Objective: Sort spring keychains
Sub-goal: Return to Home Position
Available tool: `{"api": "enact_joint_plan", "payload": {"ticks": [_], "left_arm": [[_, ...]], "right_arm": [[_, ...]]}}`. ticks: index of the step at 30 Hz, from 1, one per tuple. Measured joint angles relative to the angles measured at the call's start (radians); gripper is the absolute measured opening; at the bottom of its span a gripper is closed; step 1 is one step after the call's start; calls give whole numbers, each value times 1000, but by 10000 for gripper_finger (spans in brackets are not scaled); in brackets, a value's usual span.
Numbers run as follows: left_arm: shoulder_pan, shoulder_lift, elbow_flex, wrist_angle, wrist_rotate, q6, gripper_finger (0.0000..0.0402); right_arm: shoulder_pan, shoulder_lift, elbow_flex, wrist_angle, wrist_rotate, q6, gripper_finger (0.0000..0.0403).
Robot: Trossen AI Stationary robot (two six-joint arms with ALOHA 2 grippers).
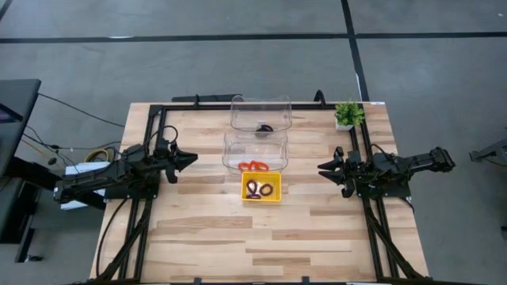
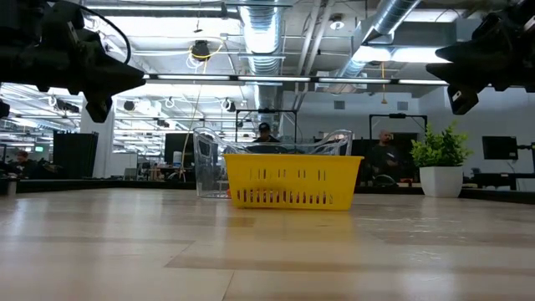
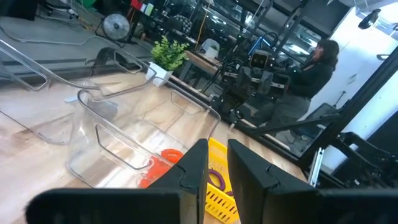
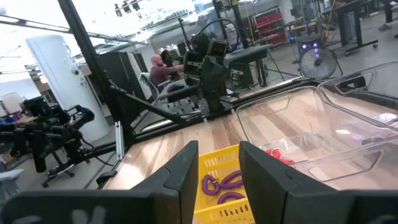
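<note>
- Since the orange spring keychains (image 1: 253, 165) lie in the nearer clear bin (image 1: 230, 150), the purple spring keychains (image 1: 261, 188) in the yellow tray (image 1: 247, 197) and a black spring keychain (image 1: 264, 127) in the farther clear bin (image 1: 261, 103), sorting looks finished.
- The left tool (image 1: 190, 161) and right tool (image 1: 325, 169) hang empty with fingers apart, flanking the bins.
- To home well, draw both arms back slowly, above the bin walls.

A bright yellow tray (image 2: 292, 180) is pictured with rows of narrow slots patterning its wall; purple spring keychains (image 4: 222, 182) are seen inside it. The orange-red spring keychains (image 1: 253, 165) are shown in the nearer clear bin (image 1: 230, 150), and a black spring keychain (image 1: 264, 127) in the farther clear bin (image 1: 238, 111). The surface (image 1: 198, 229) is striped in pale blond and tan wood grain. A green plant (image 1: 348, 112) is set in a white pot (image 1: 343, 125). The left tool (image 1: 190, 158) and the right tool (image 1: 325, 169) are black. The grey floor (image 1: 238, 71) is crossed by black lines.
</note>
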State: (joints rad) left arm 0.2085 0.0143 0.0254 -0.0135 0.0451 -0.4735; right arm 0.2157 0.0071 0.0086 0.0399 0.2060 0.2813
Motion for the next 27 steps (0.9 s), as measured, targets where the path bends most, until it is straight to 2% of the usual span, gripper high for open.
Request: {"api": "enact_joint_plan", "payload": {"ticks": [27], "left_arm": [[0,0,0,14,0,1,58]], "right_arm": [[0,0,0,-2,1,0,107]]}}
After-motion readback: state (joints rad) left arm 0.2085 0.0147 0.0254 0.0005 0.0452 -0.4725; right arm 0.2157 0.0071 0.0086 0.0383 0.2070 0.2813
